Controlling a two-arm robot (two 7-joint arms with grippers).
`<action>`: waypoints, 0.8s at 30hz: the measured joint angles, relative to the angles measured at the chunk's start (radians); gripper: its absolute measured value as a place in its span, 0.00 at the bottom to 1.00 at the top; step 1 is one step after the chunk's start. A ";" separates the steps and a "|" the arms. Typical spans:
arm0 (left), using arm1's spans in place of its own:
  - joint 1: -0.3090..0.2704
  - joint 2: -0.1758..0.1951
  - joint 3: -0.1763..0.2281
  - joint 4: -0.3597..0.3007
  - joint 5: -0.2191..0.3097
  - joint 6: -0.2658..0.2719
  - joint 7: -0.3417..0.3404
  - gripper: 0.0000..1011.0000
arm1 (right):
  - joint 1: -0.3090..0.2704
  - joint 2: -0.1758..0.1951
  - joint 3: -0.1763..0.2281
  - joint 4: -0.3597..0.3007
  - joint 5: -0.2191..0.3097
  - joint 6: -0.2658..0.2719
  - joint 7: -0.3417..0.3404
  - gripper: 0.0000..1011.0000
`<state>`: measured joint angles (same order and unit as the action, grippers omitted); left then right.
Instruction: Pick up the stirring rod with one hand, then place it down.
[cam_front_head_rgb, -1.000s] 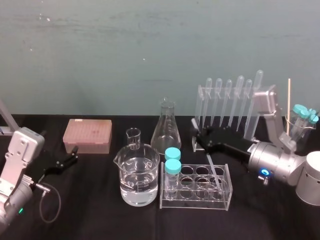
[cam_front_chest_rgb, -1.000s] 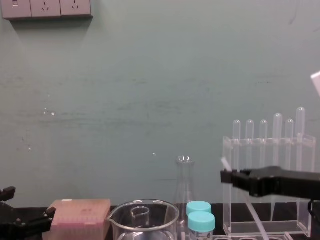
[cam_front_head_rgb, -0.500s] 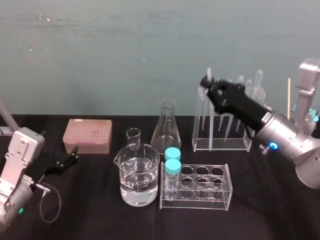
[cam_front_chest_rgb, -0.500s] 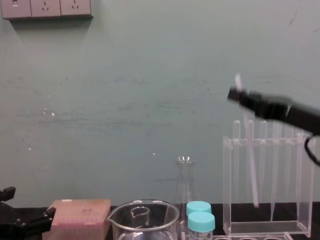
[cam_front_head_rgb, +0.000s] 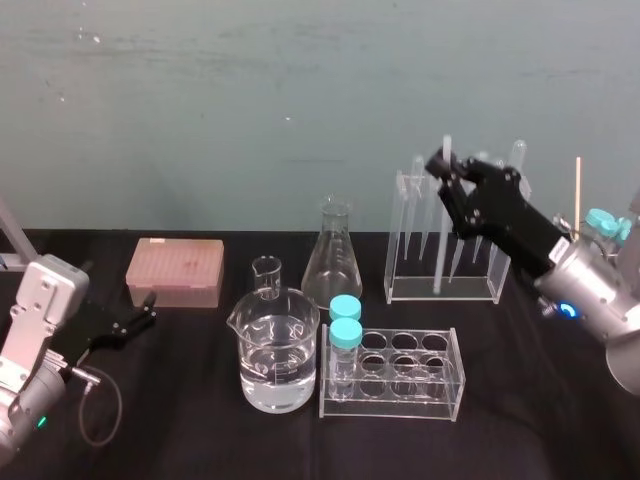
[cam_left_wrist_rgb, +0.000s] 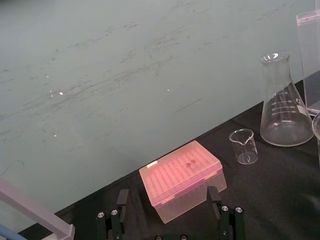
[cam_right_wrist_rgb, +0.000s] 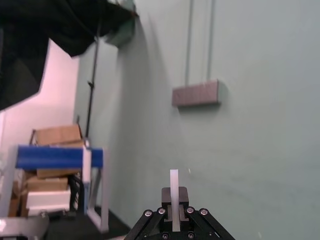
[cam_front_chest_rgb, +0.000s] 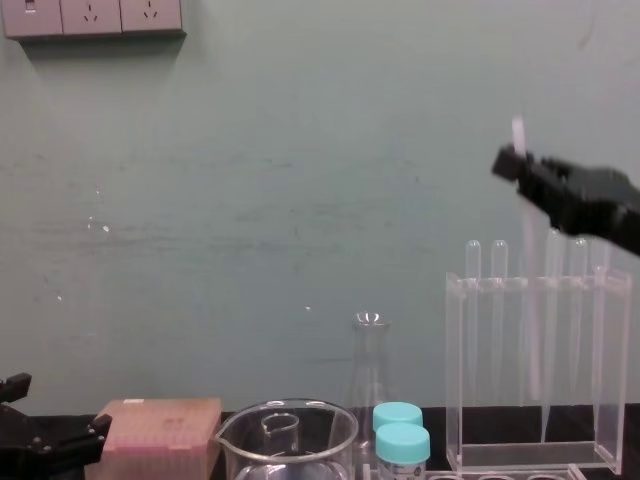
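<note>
My right gripper is raised at the back right, in front of the clear pipette rack, and is shut on the stirring rod near its top. The whitish rod hangs almost upright, and its lower end reaches down near the base of the rack. From the chest, the right gripper sits high at the right, with the stirring rod running down in front of the rack. In the right wrist view the rod's short top end sticks out between the pinched fingers. My left gripper is parked low at the left, open and holding nothing.
A clear tube rack with two blue-capped tubes stands front centre. Beside it are a large beaker of water, a small beaker and a conical flask. A pink tip box lies near the left gripper.
My right gripper has pulled the rod up out of the tube rack, then shifted right. The rod has gone from tilted to nearly upright. The left arm has not moved.
</note>
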<state>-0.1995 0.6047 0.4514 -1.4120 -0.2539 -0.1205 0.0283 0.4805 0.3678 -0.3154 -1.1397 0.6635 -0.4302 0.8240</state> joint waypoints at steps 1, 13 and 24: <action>0.000 0.000 0.000 0.000 0.000 0.000 0.000 0.99 | -0.004 0.002 0.000 0.000 -0.005 0.006 -0.008 0.07; 0.000 0.000 0.000 0.000 0.000 0.000 0.000 0.99 | -0.005 0.003 0.001 -0.001 -0.007 0.011 -0.015 0.07; 0.000 0.000 0.000 0.000 0.000 0.000 0.000 0.99 | -0.003 0.002 0.000 0.000 -0.005 0.008 -0.011 0.07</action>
<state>-0.1995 0.6047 0.4514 -1.4120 -0.2538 -0.1206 0.0283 0.4779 0.3699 -0.3152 -1.1399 0.6587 -0.4221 0.8132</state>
